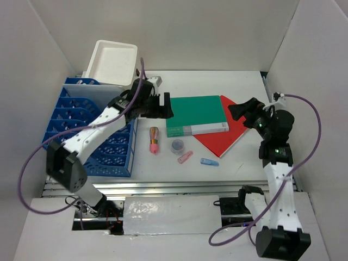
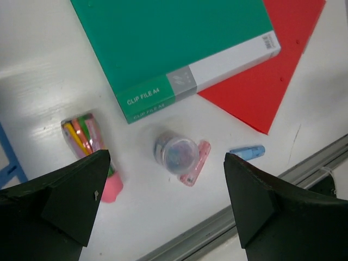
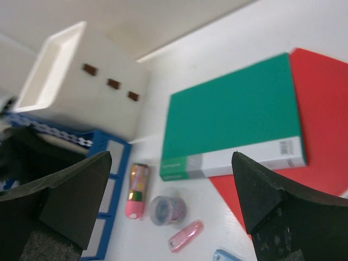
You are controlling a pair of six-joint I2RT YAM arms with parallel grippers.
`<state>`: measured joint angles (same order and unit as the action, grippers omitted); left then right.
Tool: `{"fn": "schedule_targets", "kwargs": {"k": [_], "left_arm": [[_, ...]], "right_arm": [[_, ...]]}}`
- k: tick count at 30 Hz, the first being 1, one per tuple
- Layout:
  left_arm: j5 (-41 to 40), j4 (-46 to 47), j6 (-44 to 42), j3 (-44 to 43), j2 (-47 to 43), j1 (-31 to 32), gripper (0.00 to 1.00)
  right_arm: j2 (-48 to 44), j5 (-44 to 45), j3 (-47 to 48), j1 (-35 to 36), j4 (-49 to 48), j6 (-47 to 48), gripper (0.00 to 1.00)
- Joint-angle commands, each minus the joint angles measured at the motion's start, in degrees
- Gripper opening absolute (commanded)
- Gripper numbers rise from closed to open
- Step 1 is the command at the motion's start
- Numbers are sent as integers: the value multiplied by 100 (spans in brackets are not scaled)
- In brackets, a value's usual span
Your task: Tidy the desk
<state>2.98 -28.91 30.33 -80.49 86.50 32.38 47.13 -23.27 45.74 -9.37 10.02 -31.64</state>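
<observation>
Gaping empty, left gripper (image 1: 162, 106) and right gripper (image 1: 239, 113) hovered; tidying looked barely begun, with green folder (image 1: 196, 113), jar (image 1: 177, 145) and pink clip (image 1: 185, 157) loose around the desk's (image 1: 206, 81) middle.

Alt text: The desk (image 1: 206, 81) is a large, flat, white rectangular tabletop. It lies level and fills the middle of the overhead view, with its far edge running across at 12 o'clock. A silver metal rail (image 1: 174, 187), ribbed lengthwise, lines its front edge at 6 o'clock. In the left wrist view the desk (image 2: 32, 70) looks smooth with soft glare. A thin dark scuff sits toward 4 o'clock, and the rail (image 2: 228, 228) crosses at 5 o'clock. In the right wrist view the desk (image 3: 315, 27) is a blurred white surface reaching toward 1 o'clock.
</observation>
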Motion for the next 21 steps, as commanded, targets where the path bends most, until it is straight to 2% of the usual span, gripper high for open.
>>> {"fn": "schedule_targets", "kwargs": {"k": [1,2,4,7,13,21], "left_arm": [[634,607,61,-1069,805,-223,100],[720,527,26,-1318,1338,-276,99],[730,334,122,-1792,1755,-451,99],[792,824,237,-1419,2020,-592,99],[299,413,272,-1522,2749,-733,99],[764,894,395,-1119,3329,-724,98]], "right_arm": [[-571,-720,111,-4,-185,-211,100],[-678,-897,102,-4,-220,-272,100],[-959,-1109,128,5,-159,-308,100],[-1302,-1190,199,14,60,-290,100],[-1567,-1399,208,137,-8,-369,100],[-1672,-1944,102,198,-457,-668,100]]}}
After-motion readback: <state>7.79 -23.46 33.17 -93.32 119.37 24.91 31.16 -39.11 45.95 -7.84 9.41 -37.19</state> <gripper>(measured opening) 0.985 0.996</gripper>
